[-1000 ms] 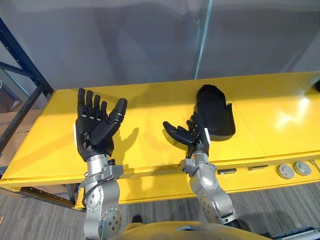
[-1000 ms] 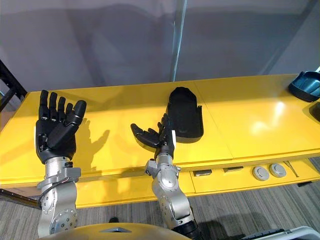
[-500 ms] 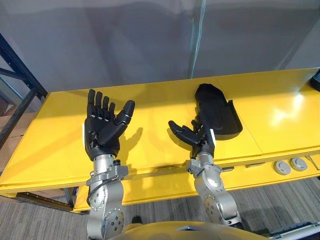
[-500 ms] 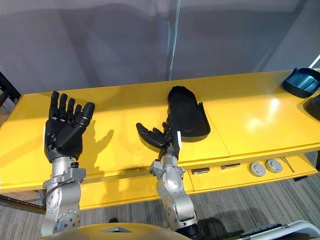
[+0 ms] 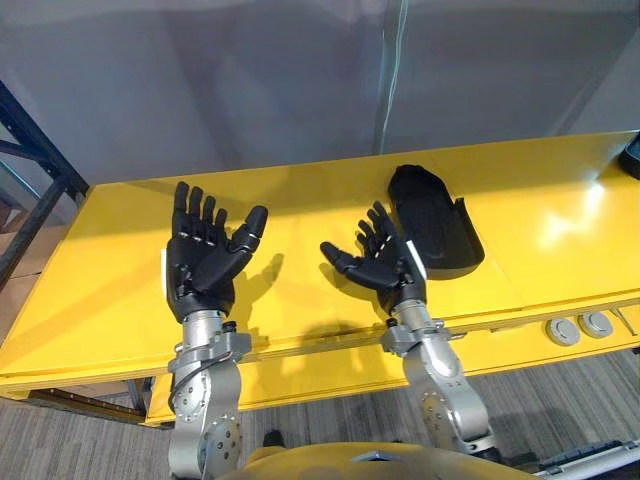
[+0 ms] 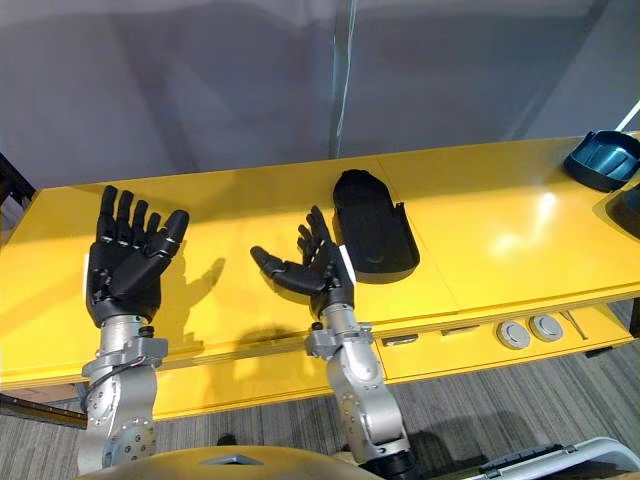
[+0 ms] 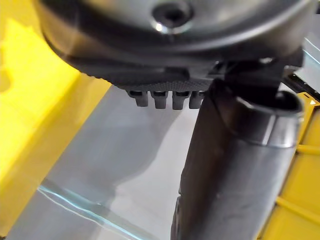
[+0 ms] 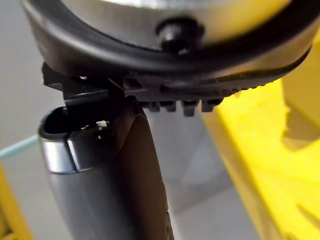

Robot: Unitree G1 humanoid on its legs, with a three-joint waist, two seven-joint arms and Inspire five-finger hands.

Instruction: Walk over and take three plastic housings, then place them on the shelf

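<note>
A black plastic housing point(image 5: 434, 226) lies flat on the yellow table point(image 5: 300, 300), right of centre. My right hand point(image 5: 380, 265) is raised palm up just left of it, fingers spread and open, not touching it. Over the left part of the table my left hand point(image 5: 203, 260) stands palm up, open, holding nothing. In the right eye view the housing point(image 6: 373, 235) sits just right of the right hand point(image 6: 312, 268), and the left hand point(image 6: 126, 268) stands at the left. Each wrist view looks along the thumb point(image 7: 235, 165) of its own hand point(image 8: 110, 175) toward the grey wall.
A dark teal tray point(image 6: 603, 160) rests at the table's far right. A blue-black shelf frame point(image 5: 35, 170) stands at the left end. Grey wall panels rise behind the table. Round silver buttons point(image 6: 530, 330) sit on the table's front face.
My right hand has lifted and turned more upright beside the housing, fingers still spread. The left hand has barely moved. The whole picture shifted slightly, so the camera moved.
</note>
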